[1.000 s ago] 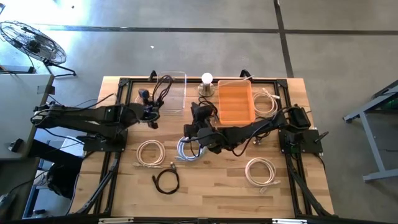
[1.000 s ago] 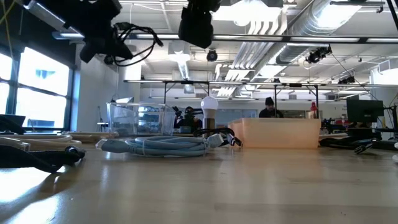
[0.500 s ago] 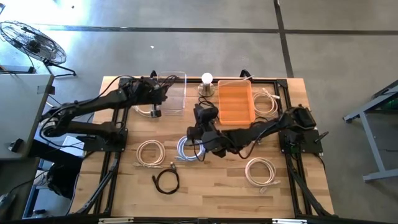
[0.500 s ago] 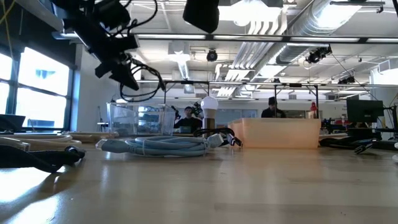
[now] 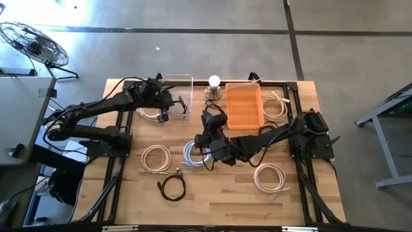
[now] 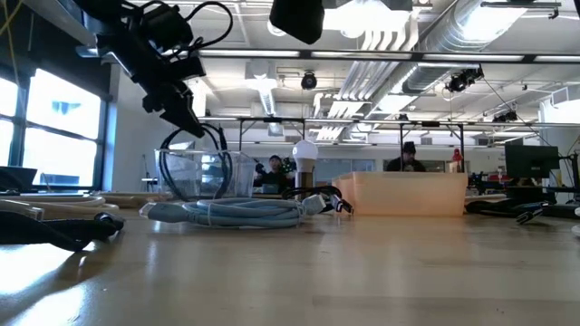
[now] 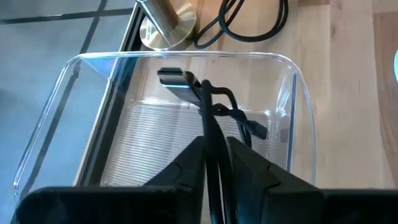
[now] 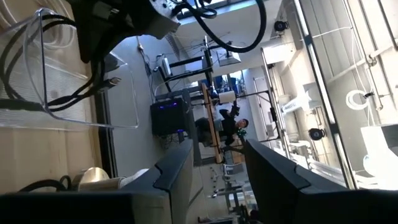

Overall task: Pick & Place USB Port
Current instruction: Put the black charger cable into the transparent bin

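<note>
Left wrist view alone: left claw (image 7: 214, 163) letting go of black cable (image 7: 211, 118)

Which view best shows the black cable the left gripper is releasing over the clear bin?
The left wrist view: the black cable runs out from between the fingers, its plug inside the clear bin. High view shows only a dark tangle; low view shows loops hanging.

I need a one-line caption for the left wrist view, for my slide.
Left gripper, opening on a black USB cable, releases it over the clear plastic bin.
</note>
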